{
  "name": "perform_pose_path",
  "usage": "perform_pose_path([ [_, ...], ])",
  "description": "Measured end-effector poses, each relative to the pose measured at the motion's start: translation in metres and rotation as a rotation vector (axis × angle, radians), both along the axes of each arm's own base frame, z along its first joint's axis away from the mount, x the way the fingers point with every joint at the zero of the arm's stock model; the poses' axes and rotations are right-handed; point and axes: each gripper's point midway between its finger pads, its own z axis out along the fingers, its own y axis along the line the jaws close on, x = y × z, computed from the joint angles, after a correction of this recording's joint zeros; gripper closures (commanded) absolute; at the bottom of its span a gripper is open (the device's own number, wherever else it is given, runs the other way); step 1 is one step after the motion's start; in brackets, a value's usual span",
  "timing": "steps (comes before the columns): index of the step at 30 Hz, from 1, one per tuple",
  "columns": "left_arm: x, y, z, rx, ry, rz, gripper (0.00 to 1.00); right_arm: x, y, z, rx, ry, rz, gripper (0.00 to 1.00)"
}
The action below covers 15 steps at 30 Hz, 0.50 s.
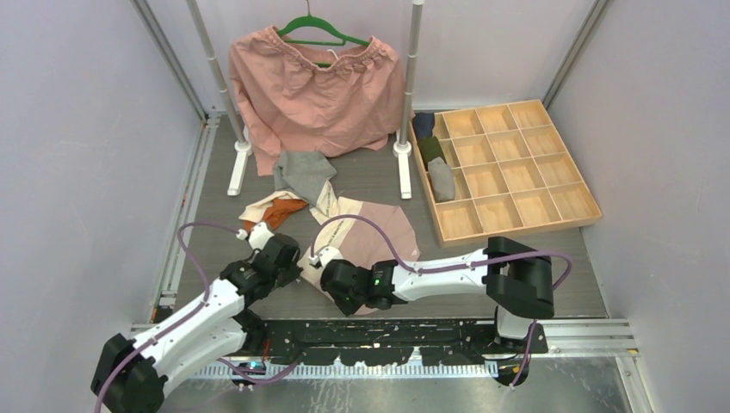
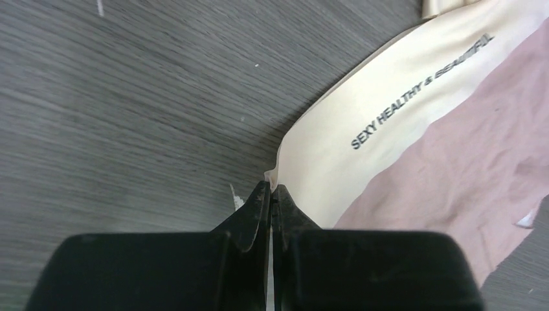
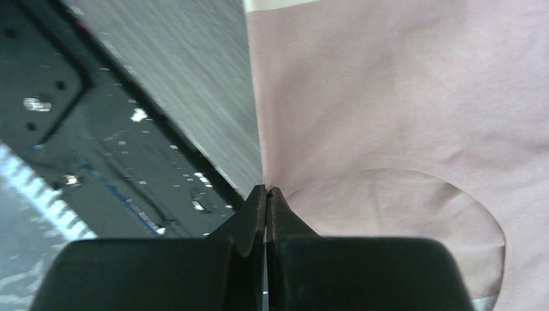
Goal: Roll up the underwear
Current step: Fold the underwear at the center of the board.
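Note:
The dusty pink underwear (image 1: 379,231) with a cream waistband lies spread on the table in front of the arms. My left gripper (image 1: 297,262) is shut on the corner of its cream waistband (image 2: 362,129), printed with dark letters. My right gripper (image 1: 331,288) is shut on the pink cloth's near edge (image 3: 362,116). A grey piece (image 1: 303,172), an orange piece (image 1: 274,212) and a cream piece (image 1: 262,205) lie in a pile behind the left gripper.
A large salmon-pink garment (image 1: 314,90) hangs on a green hanger between two white poles at the back. A wooden compartment tray (image 1: 504,168) at the right holds navy, dark green and grey rolls in its left column. A black rail (image 3: 78,116) runs along the near table edge.

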Motion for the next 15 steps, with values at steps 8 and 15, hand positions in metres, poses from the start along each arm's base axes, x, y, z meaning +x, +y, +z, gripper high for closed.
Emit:
perform_pose_path([
  [8,-0.009,0.015,0.035,-0.004,-0.023,0.062,0.99,-0.028,0.032,0.040,0.106,0.090,0.100,0.99],
  [15,-0.027,0.032,0.055,-0.002,-0.006,0.120,0.99,-0.052,0.041,0.057,0.162,0.170,0.165,0.99],
])
